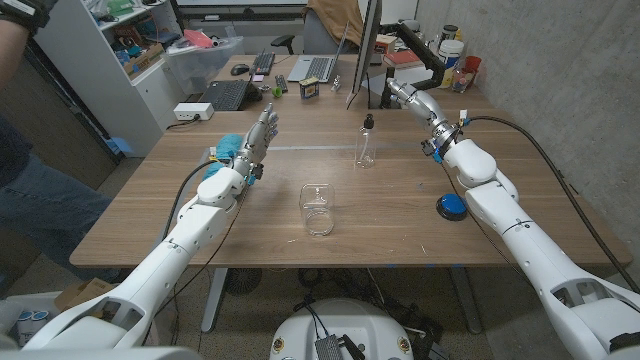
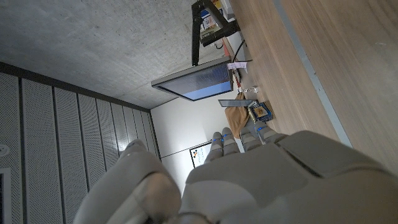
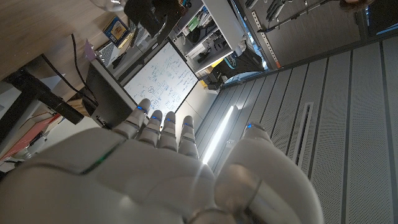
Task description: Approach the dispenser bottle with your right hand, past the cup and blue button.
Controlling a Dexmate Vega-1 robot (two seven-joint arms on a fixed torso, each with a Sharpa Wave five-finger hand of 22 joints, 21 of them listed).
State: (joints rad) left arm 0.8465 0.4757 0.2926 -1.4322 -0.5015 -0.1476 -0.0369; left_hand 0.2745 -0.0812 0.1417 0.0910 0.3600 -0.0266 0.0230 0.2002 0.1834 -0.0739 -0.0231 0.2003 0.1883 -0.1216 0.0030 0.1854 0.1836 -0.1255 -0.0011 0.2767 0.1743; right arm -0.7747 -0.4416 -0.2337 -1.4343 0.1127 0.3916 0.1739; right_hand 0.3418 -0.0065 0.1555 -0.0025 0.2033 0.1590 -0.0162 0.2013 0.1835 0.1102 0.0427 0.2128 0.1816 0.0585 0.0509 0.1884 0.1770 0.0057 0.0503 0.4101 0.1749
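Note:
A clear dispenser bottle (image 1: 366, 143) with a black pump top stands upright near the middle of the wooden table (image 1: 400, 215). Closer to me stands a clear cup (image 1: 317, 209), and the blue button (image 1: 451, 207) lies on the right side. My right hand (image 1: 412, 100) is raised beyond the bottle on the far right, fingers straight, holding nothing; its palm and fingers (image 3: 163, 127) show in the right wrist view. My left hand (image 1: 259, 135) is up on the left side with fingers extended, also holding nothing; its palm (image 2: 261, 174) shows in the left wrist view.
A monitor (image 1: 366, 45), laptops (image 1: 229, 94), a keyboard and small items crowd the table's far edge. A teal object (image 1: 229, 146) lies by my left wrist. A person (image 1: 25, 150) stands at the left edge, with shelves behind.

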